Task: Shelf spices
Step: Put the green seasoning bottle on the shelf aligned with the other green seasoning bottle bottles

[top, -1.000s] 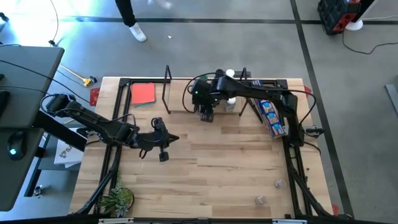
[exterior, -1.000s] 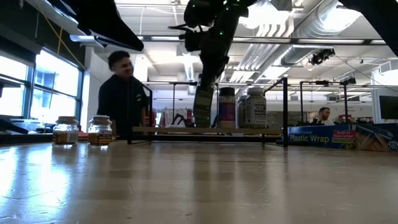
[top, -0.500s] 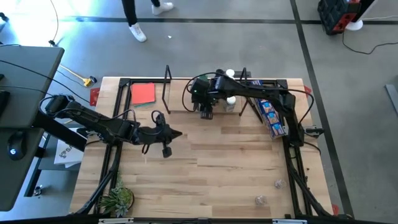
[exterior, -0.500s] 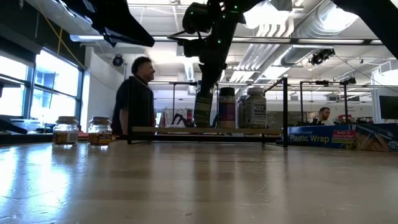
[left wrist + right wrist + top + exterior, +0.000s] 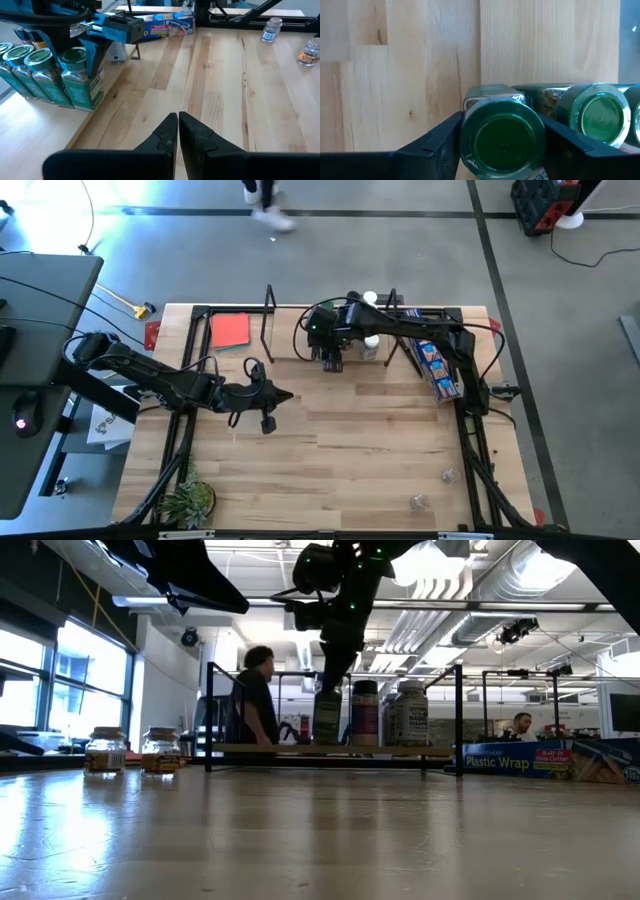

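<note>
1. High view: the right claw (image 5: 333,360) is down at the front edge of the low light-wood shelf with thin black uprights (image 5: 285,350). The left claw (image 5: 285,396) hangs over bare table well to its side, closed and empty.
2. Low view: there's the task's thing, a tall green-labelled spice jar (image 5: 327,718). It stands upright on the shelf plank, directly under the right claw. Two more jars (image 5: 364,712) stand just beside it, on the far side from the open end of the shelf.
3. Left wrist view: the left claw's two dark fingers (image 5: 170,132) are pressed together, nothing between them. Ahead, the right claw straddles the end jar of a row of green-lidded jars (image 5: 35,62).
4. Right wrist view: we're looking straight down the jar's round green lid (image 5: 502,137), so its long axis runs up into the claw. Clamped or just let go? I cannot tell (it sits flush on both sides).
5. The key relation, as I judge it: with the jar dead centre and vertical, the exit is straight up, no sideways drift. Two loose clear jars (image 5: 450,475) wait well away on the right arm's side.
6. Against a second ago: the jar, tilted then, now stands upright, the right claw has shifted and opened a little, and the left claw has shifted slightly. A person behind the shelf has walked across.
</note>
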Action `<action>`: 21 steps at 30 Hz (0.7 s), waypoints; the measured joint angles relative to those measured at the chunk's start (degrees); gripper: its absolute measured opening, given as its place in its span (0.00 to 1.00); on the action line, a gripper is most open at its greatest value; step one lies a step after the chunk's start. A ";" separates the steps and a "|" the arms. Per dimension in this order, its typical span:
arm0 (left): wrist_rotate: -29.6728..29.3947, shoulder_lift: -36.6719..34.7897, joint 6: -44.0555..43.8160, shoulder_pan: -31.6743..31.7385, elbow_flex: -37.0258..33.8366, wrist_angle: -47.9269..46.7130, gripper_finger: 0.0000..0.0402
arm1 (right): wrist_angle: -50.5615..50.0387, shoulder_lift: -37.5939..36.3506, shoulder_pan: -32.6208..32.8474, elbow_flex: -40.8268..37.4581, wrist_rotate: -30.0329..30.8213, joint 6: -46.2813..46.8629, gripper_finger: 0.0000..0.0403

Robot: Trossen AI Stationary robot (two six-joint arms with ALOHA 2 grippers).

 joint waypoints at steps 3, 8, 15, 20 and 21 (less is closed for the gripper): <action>0.00 0.00 0.00 0.00 0.00 0.00 0.04 | 0.04 0.00 0.00 0.00 -0.05 0.37 0.55; 0.00 0.00 -0.09 0.00 0.00 0.00 0.04 | 0.09 0.00 0.00 0.00 0.33 0.63 0.55; -0.02 0.00 -0.15 -0.04 0.00 -0.02 0.04 | 1.22 0.00 0.01 0.00 4.41 0.47 0.55; 1.30 0.00 -0.21 -0.04 0.00 -0.04 0.04 | 1.36 0.00 0.00 0.00 4.76 0.42 0.55; 1.53 0.00 -0.23 -0.04 0.00 -0.04 0.04 | 1.33 0.00 0.00 0.00 4.76 0.42 0.55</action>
